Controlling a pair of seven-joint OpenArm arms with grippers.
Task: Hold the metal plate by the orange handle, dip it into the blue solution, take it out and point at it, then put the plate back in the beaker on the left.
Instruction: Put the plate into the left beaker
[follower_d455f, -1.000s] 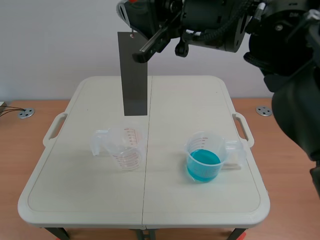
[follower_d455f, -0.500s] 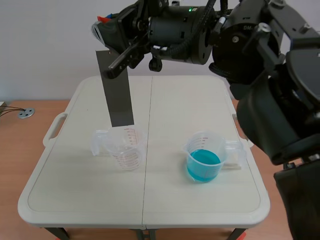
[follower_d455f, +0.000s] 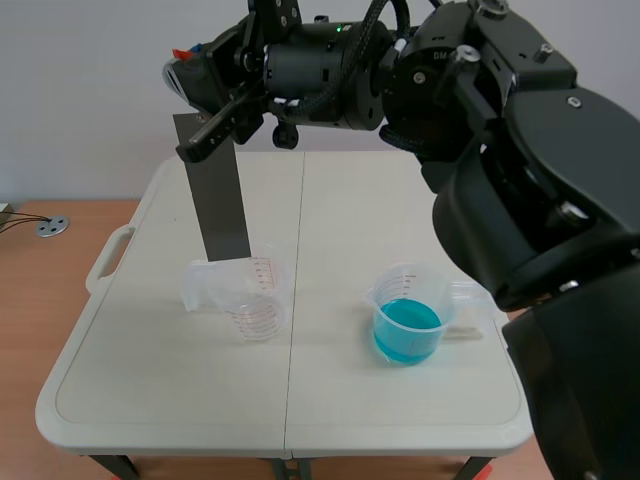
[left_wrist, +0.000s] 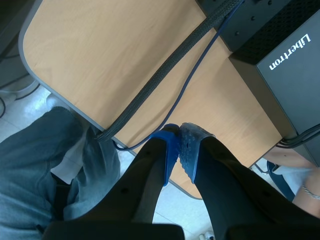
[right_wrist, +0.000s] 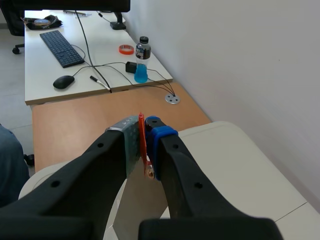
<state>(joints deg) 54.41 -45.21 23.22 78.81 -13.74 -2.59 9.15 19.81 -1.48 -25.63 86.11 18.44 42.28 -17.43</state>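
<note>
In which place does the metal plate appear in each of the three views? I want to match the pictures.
Scene view: the metal plate hangs from the right gripper, over the left half of the white table, lower end near the empty beaker.
Left wrist view: not in it.
Right wrist view: its orange handle and grey body show between the fingers.
Shared landmark: the white table, in the scene and right wrist views.

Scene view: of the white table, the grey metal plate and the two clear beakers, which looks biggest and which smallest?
1. white table
2. metal plate, though it hangs in the air, so its distance is unsure
3. empty beaker and blue-solution beaker: they look about alike, so I won't rank them
</note>
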